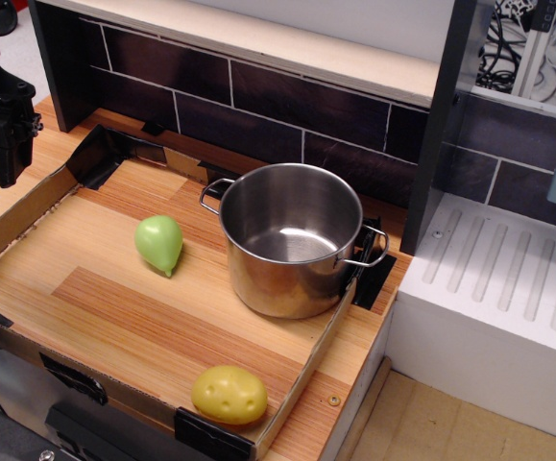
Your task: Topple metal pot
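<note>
The metal pot (pixel 292 240) stands upright at the back right of the wooden counter (pixel 114 288). It is shiny, empty, with two thin wire handles at left and right. My gripper (pixel 9 154) is black and hangs at the far left edge of the view, well to the left of the pot and above the counter's left wall. Its fingers point down and hold nothing; from this angle I cannot tell whether they are open or shut.
A green toy pear (pixel 159 243) lies left of the pot. A yellow toy potato (pixel 229 395) lies at the front right corner. A low cardboard rim (pixel 23 211) edges the counter. Dark tiled wall (pixel 287 106) behind; white ribbed drainer (pixel 498 288) to the right.
</note>
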Motion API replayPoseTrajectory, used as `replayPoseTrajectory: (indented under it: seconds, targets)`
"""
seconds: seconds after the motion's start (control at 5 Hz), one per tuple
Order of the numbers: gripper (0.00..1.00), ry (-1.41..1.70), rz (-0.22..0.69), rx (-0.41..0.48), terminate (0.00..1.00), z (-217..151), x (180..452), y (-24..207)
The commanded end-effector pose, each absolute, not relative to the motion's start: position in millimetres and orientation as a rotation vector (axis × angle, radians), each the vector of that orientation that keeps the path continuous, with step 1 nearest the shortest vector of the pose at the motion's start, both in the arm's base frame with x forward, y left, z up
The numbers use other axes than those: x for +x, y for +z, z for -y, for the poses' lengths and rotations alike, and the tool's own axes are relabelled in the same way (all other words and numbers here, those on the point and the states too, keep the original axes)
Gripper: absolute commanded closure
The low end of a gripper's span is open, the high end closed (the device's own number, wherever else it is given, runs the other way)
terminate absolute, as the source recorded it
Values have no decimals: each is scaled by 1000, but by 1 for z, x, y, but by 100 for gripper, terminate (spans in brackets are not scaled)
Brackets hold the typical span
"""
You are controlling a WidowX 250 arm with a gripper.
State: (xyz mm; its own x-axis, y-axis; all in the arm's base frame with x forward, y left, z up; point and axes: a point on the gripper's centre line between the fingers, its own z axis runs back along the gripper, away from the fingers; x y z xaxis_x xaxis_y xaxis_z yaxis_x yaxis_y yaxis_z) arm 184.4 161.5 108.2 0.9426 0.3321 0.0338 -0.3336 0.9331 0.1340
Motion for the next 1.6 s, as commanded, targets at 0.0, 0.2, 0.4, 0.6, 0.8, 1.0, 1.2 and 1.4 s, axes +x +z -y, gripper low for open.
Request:
replayPoseTrajectory:
  seconds: [0.0, 0.2, 0.4, 0.6, 0.8, 1.0, 1.2, 1.4]
  targets:
    - [0, 340, 11, 139, 0, -161, 184, 108]
    - [0, 126, 86, 202, 0, -142, 200, 119]
    - [0, -15, 132, 244, 0, -121, 213, 137]
    - [0, -200, 155, 225, 0, -90, 220, 146]
    - [0, -409, 149, 141, 0, -48, 223, 148]
    - [0, -528, 161, 59, 0, -14, 227, 152]
    - [0, -555, 162, -31, 0, 10, 235, 151]
    - [0, -571, 171, -29, 0, 32, 247, 138]
